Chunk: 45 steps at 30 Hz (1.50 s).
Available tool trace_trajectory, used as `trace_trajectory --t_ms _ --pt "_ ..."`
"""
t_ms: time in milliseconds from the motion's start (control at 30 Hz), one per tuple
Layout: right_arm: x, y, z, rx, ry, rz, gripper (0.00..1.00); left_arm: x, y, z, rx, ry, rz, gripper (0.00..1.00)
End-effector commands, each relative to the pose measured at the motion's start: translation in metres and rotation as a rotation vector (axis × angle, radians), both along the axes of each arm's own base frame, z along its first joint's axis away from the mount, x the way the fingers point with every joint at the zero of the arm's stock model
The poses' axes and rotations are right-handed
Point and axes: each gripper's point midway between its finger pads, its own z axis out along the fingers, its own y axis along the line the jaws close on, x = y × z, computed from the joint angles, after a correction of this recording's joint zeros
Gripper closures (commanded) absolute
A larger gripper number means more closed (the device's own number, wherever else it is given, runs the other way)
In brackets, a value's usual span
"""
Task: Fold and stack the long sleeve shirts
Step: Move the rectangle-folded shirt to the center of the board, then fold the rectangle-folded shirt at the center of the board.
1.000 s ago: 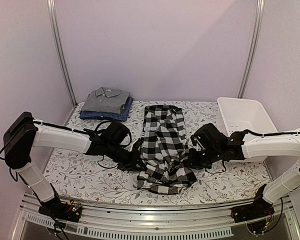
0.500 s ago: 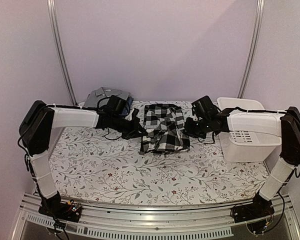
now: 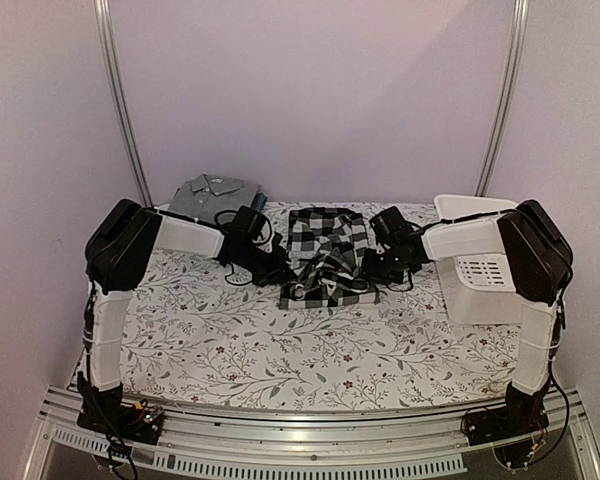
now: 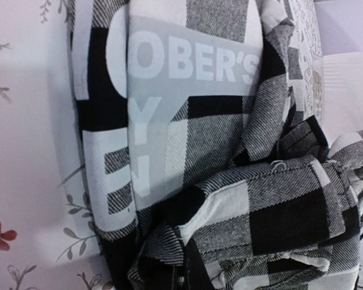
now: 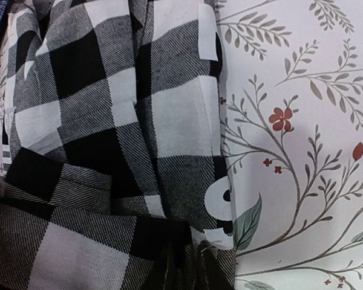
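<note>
The black-and-white checked shirt lies folded in half at the back middle of the table, its top layer rumpled. My left gripper is at its left edge, shut on a fold of the checked cloth; in the left wrist view the left gripper barely shows at the bottom. My right gripper is at the shirt's right edge. In the right wrist view the right gripper has its fingers slightly parted over the checked hem. The grey shirt lies folded on the blue shirt at the back left.
A white plastic basket stands at the right, beside the right arm. The flowered tablecloth covers the table. Metal posts rise at both back corners against the wall.
Both arms swung from the near half of the table to the back, carrying the checked shirt's lower half up over its top half. The right fingers have parted a little.
</note>
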Motion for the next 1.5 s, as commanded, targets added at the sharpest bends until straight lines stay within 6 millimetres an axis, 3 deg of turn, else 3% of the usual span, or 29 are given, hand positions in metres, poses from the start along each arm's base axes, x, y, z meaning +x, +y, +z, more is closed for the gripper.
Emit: trace_trajectory --t_ms 0,133,267,333,533,700,767,867,1100,1233,1467 --pt "-0.016 0.007 -0.025 -0.009 0.051 0.054 0.87 -0.012 -0.001 -0.002 -0.015 0.006 -0.008 1.00" --pt "-0.047 0.012 -0.034 -0.018 0.083 0.083 0.87 -0.039 0.000 -0.001 -0.014 0.022 -0.020 1.00" --pt "-0.078 0.010 -0.029 -0.003 0.093 0.084 0.84 -0.075 0.007 0.004 -0.008 0.040 -0.023 1.00" --pt "-0.085 0.008 -0.016 0.025 0.079 0.076 0.79 -0.081 0.007 0.013 -0.019 0.004 -0.025 0.97" --pt "-0.083 0.000 0.021 0.022 0.008 0.067 0.63 -0.080 0.016 0.038 0.007 -0.063 -0.018 0.82" --pt "-0.081 -0.008 0.055 0.012 -0.072 0.070 0.53 -0.075 0.022 0.070 0.023 -0.141 -0.012 0.50" --pt "-0.084 -0.009 0.067 0.002 -0.112 0.090 0.47 -0.076 0.025 0.080 0.032 -0.170 -0.016 0.42" --pt "-0.094 -0.005 0.077 -0.012 -0.146 0.140 0.44 -0.084 0.032 0.088 0.049 -0.187 -0.027 0.41" --pt "-0.131 0.013 0.076 -0.070 -0.194 0.274 0.42 -0.134 0.040 0.075 0.096 -0.149 -0.077 0.43" --pt "-0.146 0.010 0.061 -0.103 -0.165 0.291 0.42 -0.160 0.035 0.062 0.106 -0.116 -0.105 0.43" --pt "-0.148 0.006 0.040 -0.114 -0.134 0.255 0.44 -0.167 0.015 0.046 0.102 -0.094 -0.132 0.45"
